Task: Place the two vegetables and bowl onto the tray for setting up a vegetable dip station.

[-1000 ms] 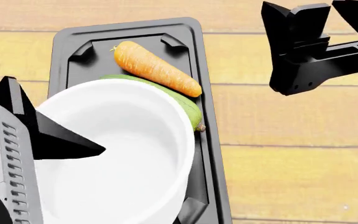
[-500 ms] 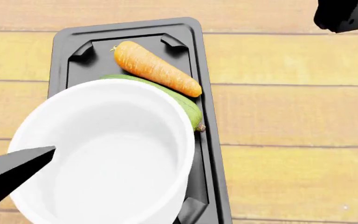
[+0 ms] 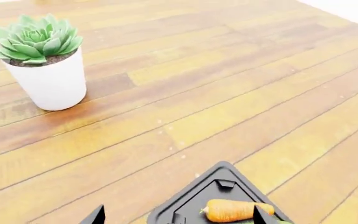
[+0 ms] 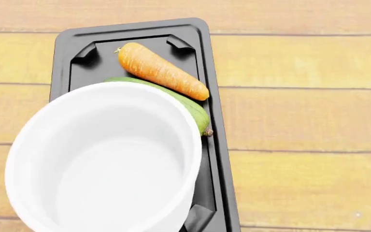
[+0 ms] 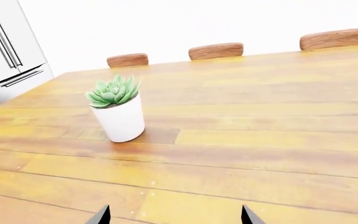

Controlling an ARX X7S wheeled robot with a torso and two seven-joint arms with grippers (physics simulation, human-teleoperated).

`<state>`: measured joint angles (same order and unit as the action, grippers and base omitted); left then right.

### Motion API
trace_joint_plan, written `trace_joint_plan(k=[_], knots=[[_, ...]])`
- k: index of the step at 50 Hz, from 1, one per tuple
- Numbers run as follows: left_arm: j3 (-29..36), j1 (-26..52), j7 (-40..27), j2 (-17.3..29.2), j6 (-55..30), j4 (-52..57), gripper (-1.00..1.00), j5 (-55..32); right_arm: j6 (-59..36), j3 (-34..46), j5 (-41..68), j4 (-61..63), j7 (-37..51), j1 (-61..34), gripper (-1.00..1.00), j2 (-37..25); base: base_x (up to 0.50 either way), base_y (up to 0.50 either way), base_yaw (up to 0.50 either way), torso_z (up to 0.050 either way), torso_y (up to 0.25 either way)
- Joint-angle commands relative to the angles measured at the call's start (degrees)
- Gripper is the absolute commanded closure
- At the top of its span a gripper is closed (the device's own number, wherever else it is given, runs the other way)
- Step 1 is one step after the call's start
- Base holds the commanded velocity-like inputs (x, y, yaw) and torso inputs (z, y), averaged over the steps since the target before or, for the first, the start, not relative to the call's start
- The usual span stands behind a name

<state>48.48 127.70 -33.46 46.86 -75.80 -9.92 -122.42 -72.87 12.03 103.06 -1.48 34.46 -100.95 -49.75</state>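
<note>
In the head view the black tray (image 4: 66, 53) lies lengthwise on the wooden table. The white bowl (image 4: 108, 159) rests on its near part and overhangs the tray's left rim. Beyond the bowl, the green cucumber (image 4: 196, 111) is partly hidden by the bowl's rim. The orange carrot (image 4: 161, 70) lies against the cucumber at the tray's far end. Neither gripper shows in the head view. My left gripper (image 3: 179, 217) is open above the tray's end (image 3: 195, 198) and the carrot (image 3: 232, 210). My right gripper (image 5: 175, 217) is open over bare wood, holding nothing.
A white pot with a green succulent (image 3: 48, 77) stands on the table away from the tray and also shows as the potted succulent (image 5: 118, 114) in the right wrist view. Wooden chair backs (image 5: 215, 50) line the table's far edge. A fridge (image 5: 8, 51) stands beyond.
Both arms have lifted out of the head view: the left gripper drew back from the bowl, the right one rose away at the upper right. Bowl, carrot and cucumber stayed put.
</note>
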Motion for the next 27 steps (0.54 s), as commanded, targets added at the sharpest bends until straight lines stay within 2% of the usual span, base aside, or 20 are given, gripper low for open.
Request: trace_joint_plan(k=[1, 6, 10, 22, 27], knots=[[-0.7, 0.1, 11.5, -1.6, -1.7, -9.0, -1.00, 18.4, -0.4, 3.8, -7.3, -8.3, -2.9, -9.1, -1.00, 3.1, 0.00, 0.00, 0.00, 0.000, 0.000], [-0.6, 0.8, 12.8, -1.3, -1.6, -9.8, -1.00, 20.3, -1.4, 4.9, -7.8, -9.2, -2.8, -11.5, -1.00, 3.5, 0.00, 0.00, 0.00, 0.000, 0.000], [0.4, 1.7, 16.5, -1.2, -1.0, -11.3, -1.00, 25.4, -1.6, 6.3, -10.2, -11.0, -4.4, -13.4, -1.00, 4.0, 0.00, 0.00, 0.00, 0.000, 0.000], [0.6, 5.6, 18.3, 0.0, -3.4, -13.4, -1.00, 28.9, -2.2, 7.9, -12.4, -15.4, -5.1, -18.7, -1.00, 4.9, 0.00, 0.00, 0.00, 0.000, 0.000], [-5.5, 7.2, 17.9, -0.3, -9.1, -14.1, -1.00, 32.6, -5.0, 8.6, -12.1, -17.6, -4.2, -24.0, -1.00, 4.4, 0.00, 0.00, 0.00, 0.000, 0.000]])
